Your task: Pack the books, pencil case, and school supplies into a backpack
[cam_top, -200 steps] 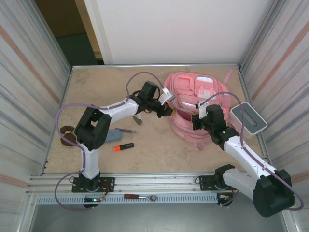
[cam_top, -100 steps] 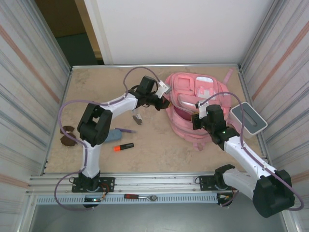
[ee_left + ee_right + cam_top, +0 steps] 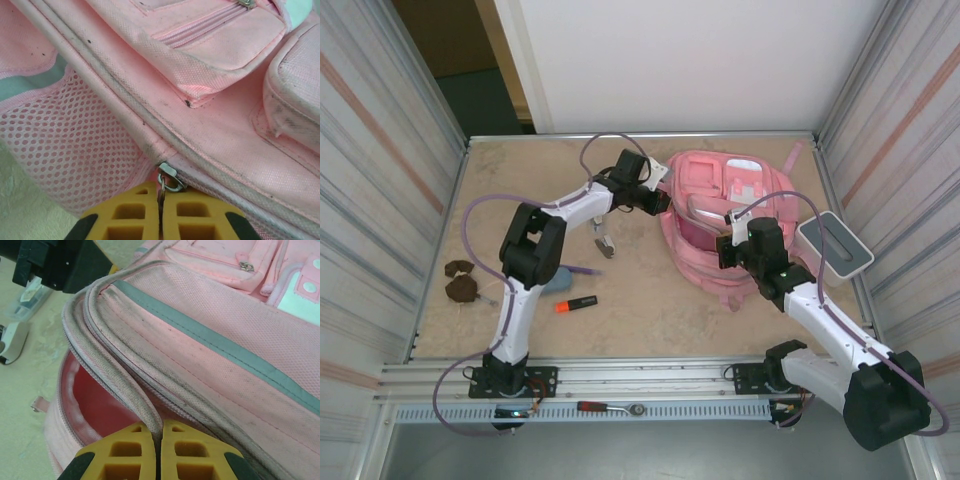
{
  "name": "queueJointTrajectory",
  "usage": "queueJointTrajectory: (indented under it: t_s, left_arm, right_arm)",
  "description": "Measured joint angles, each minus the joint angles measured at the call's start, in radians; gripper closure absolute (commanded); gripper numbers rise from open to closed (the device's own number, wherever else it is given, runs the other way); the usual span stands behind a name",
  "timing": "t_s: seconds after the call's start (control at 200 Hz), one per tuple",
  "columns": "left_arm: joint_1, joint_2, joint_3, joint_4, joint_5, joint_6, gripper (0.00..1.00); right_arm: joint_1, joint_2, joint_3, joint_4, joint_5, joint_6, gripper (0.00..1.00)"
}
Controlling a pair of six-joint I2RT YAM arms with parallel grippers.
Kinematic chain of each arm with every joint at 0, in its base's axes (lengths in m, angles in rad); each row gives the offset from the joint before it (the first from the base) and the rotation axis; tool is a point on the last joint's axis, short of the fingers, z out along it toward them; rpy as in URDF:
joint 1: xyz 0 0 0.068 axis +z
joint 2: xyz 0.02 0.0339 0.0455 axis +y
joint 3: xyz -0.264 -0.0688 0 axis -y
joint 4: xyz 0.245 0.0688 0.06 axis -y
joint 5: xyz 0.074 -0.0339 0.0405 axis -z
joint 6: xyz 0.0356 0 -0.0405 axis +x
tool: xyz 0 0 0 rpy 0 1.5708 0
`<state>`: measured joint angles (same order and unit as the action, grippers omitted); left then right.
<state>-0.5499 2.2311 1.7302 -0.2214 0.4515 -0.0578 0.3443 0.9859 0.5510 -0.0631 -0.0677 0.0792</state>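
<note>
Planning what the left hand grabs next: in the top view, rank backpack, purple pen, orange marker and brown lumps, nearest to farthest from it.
1. backpack: the left hand pinches its zipper pull.
2. pen: to the hand's left, lower in view.
3. marker: just below the pen.
4. brown lumps: far left edge.
</note>
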Motion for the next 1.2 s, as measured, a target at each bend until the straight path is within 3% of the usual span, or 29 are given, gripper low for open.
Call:
queueJointTrajectory:
  t_s: [0.23,0.446,0.631,0.847,1.197]
  left_arm:
    - [0.021,-0.101,-0.153,0.041,-0.082,-0.037,0.60]
    - [0.057,-0.431,-0.460,0.113,-0.197,-0.065,0.33]
    - [0.051,-0.700,-0.680,0.198,-0.301,-0.089,0.15]
    - [0.070,-0.854,-0.829,0.188,-0.423,-0.129,0.01]
    - [0.101,-1.064,-1.060,0.183,-0.568,-0.232,0.01]
  right_arm:
    - [-0.006,-0.009,0.000,-0.017,-0.006,0.000,1.00]
    - [-0.008,-0.011,0.034,-0.058,-0.013,0.019,1.00]
    - [-0.003,0.041,0.177,-0.151,-0.005,0.019,1.00]
    - [0.053,0.227,0.381,-0.254,0.018,0.036,1.00]
    - [0.092,0.514,0.723,-0.392,0.009,0.071,1.00]
